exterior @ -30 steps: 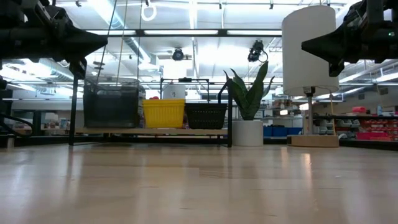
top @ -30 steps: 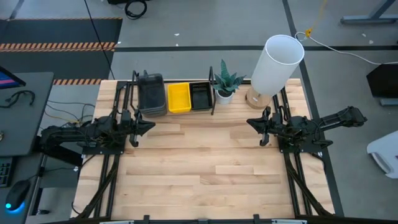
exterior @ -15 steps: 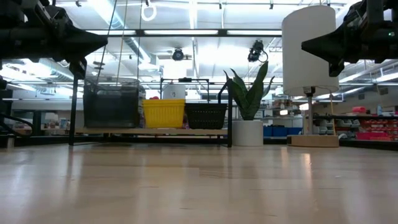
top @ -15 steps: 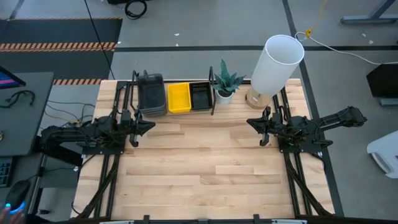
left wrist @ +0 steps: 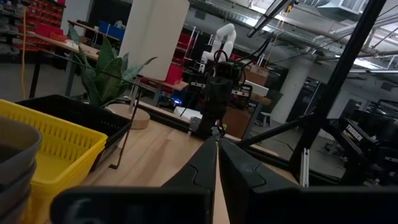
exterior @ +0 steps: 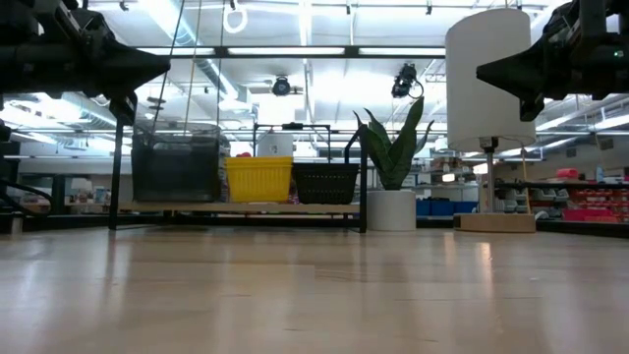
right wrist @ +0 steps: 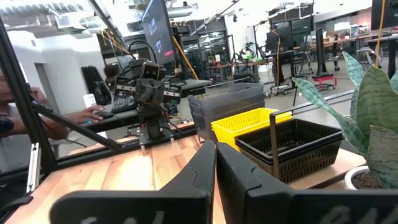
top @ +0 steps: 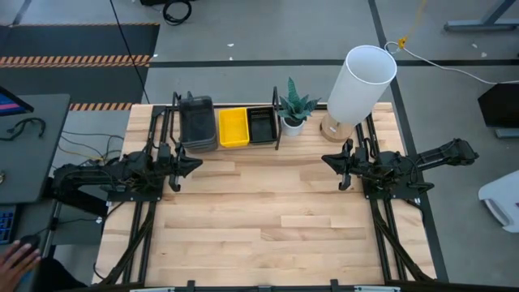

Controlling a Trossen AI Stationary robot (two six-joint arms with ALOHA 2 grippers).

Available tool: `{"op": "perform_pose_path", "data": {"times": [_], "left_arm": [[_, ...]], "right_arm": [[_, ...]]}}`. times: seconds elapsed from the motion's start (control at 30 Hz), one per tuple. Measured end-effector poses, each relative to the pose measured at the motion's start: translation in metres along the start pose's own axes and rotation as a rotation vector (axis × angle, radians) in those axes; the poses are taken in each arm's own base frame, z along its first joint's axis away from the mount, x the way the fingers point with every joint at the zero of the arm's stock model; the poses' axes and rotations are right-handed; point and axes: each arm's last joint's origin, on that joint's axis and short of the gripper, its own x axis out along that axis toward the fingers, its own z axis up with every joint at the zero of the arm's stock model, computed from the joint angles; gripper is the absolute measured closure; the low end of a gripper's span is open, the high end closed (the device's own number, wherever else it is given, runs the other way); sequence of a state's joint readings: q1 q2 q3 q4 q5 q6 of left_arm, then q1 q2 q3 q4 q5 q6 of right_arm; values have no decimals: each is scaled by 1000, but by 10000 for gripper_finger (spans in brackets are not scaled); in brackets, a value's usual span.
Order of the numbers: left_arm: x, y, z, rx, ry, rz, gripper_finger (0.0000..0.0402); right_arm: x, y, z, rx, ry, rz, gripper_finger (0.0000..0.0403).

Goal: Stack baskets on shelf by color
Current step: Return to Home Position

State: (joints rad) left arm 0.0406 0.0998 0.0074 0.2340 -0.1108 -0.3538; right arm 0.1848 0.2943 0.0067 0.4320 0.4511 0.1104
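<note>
- Left gripper point(top: 193, 165): raised over the left side of the tabletop point(top: 259, 223), pointing toward the centre; jaws together, holding nothing.
- Right gripper point(top: 328, 160): raised over the right side, facing the left one; jaws together, holding nothing.
- Shelf point(exterior: 246, 207): along the far edge of the tabletop.
- Baskets on the shelf, side by side in three stacks: dark grey stack point(top: 198, 123) at the left end, yellow stack point(top: 233, 127) in the middle, black stack point(top: 261, 125) at the right end.
- Plant pot point(top: 292, 125): just beside the shelf's right end rail.
</note>
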Motion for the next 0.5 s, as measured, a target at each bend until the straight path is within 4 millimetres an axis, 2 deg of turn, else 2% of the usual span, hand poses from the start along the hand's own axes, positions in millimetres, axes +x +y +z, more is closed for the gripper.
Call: {"op": "perform_pose_path", "data": {"times": [0.5], "left_arm": [[0, 0, 0, 0, 0, 0, 368]], "right_arm": [[0, 0, 0, 1, 0, 0, 384]]}}
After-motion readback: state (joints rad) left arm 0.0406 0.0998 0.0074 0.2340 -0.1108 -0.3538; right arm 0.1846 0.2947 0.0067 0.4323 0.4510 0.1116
